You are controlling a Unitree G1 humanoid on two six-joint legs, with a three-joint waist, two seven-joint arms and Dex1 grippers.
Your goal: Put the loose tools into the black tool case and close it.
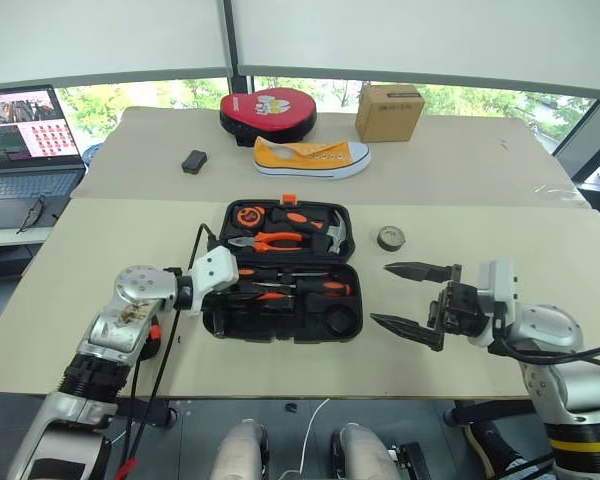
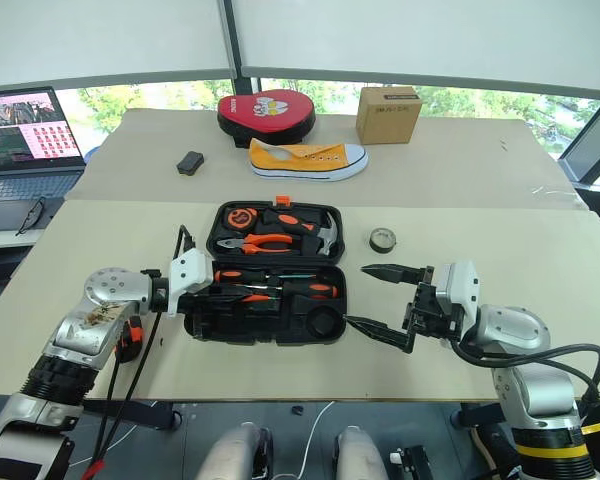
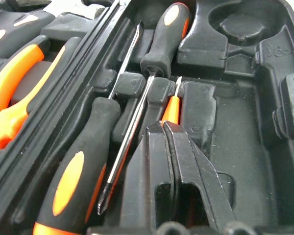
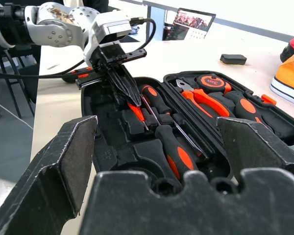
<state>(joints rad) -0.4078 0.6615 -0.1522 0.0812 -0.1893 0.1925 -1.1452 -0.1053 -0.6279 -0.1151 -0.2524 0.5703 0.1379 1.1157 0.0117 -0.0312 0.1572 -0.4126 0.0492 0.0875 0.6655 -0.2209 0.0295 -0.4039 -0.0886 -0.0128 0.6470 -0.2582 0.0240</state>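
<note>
Right gripper spread wide, empty, just right of the black tool case. Left gripper closed, tips down in the case's near half, at the small orange tester screwdriver; grip uncertain. Two long screwdrivers lie alongside it. Tape roll on table beyond right gripper. Yellow sneaker far behind.

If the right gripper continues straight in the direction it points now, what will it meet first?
Most likely the open black tool case. The right gripper, fingers wide open, points sideways toward the case's near half. Depth is unclear, so it might pass just above the rim.
</note>
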